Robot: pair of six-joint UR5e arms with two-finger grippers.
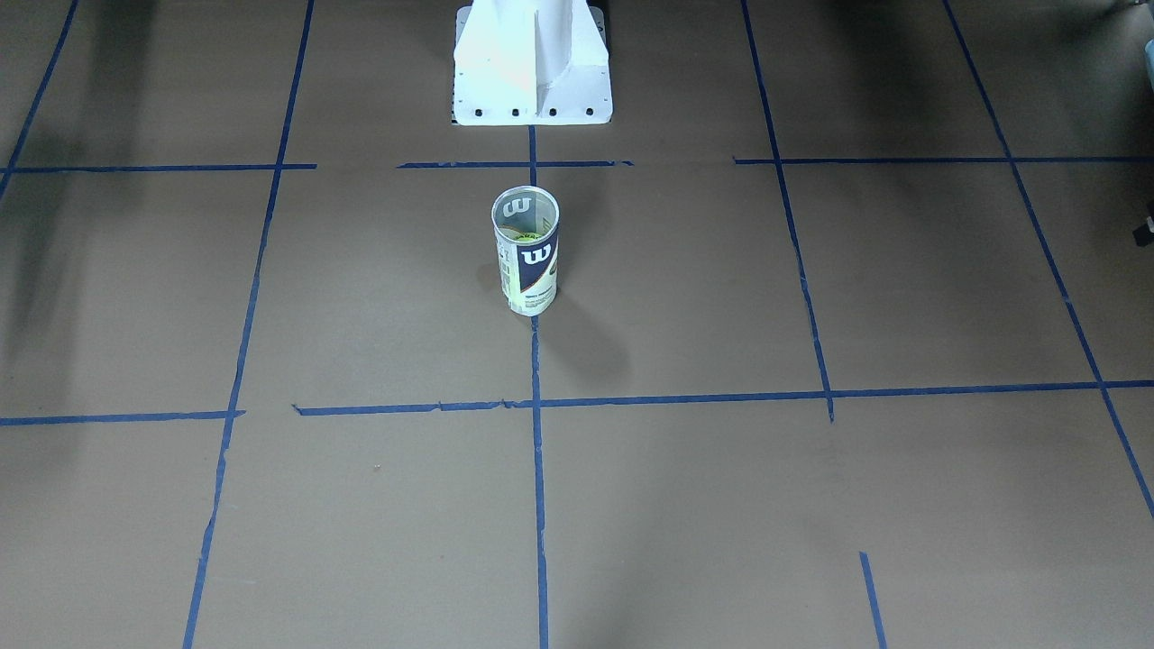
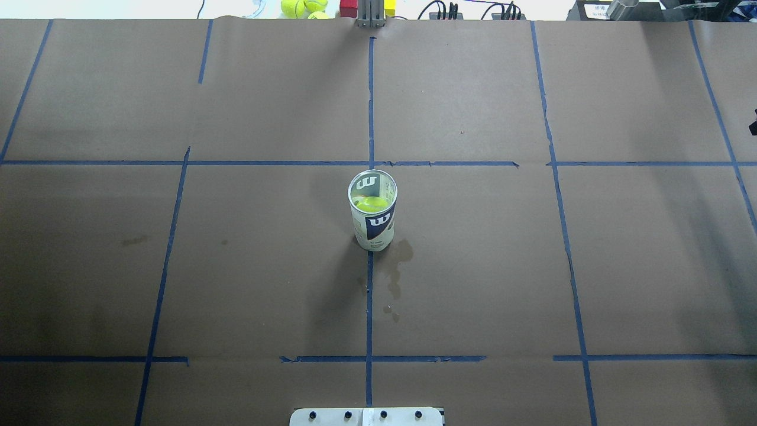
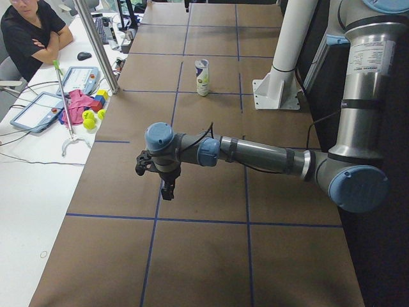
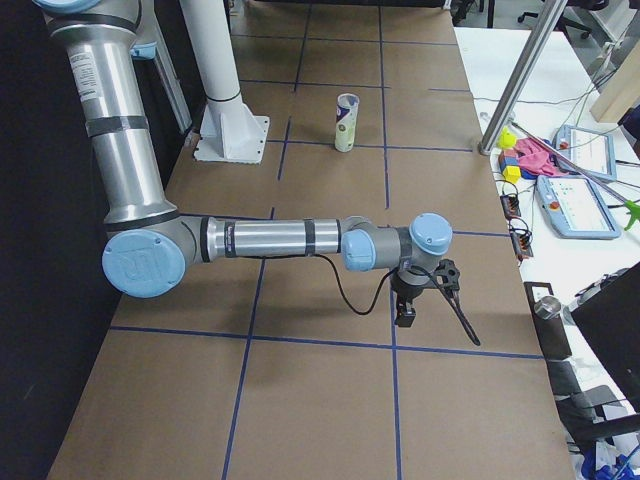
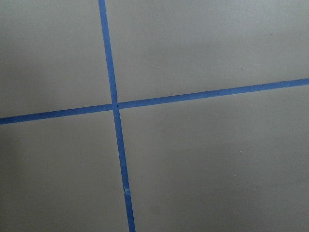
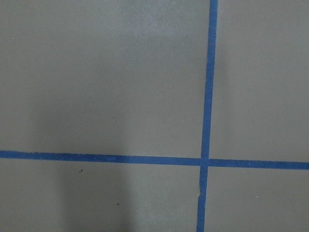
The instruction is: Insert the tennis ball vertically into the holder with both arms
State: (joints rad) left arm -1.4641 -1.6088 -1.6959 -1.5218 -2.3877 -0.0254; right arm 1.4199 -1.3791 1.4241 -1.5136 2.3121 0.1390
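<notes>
**Off-task items, table and surroundings**

Table (image 2: 266, 266): brown paper cover, gridded with blue tape (image 2: 369, 106); dark stain (image 2: 396, 266) beside the centre line. White pedestal (image 1: 532, 63), bolt holes along its foot, at one long edge. Opposite edge: yellow balls (image 2: 294, 7), red block (image 2: 348, 7), yellow block (image 2: 390, 8). Side bench (image 3: 38, 192): two tablets (image 3: 78, 78), pink cloth (image 3: 77, 105), mouse (image 3: 84, 55), metal post (image 3: 99, 45). Seated person (image 3: 29, 32), arms crossed.

The holder (image 2: 372, 220) stands upright mid-frame; bare worktop (image 2: 532, 266) surrounds it. A white pedestal (image 2: 366, 416) sits at bottom centre.
</notes>
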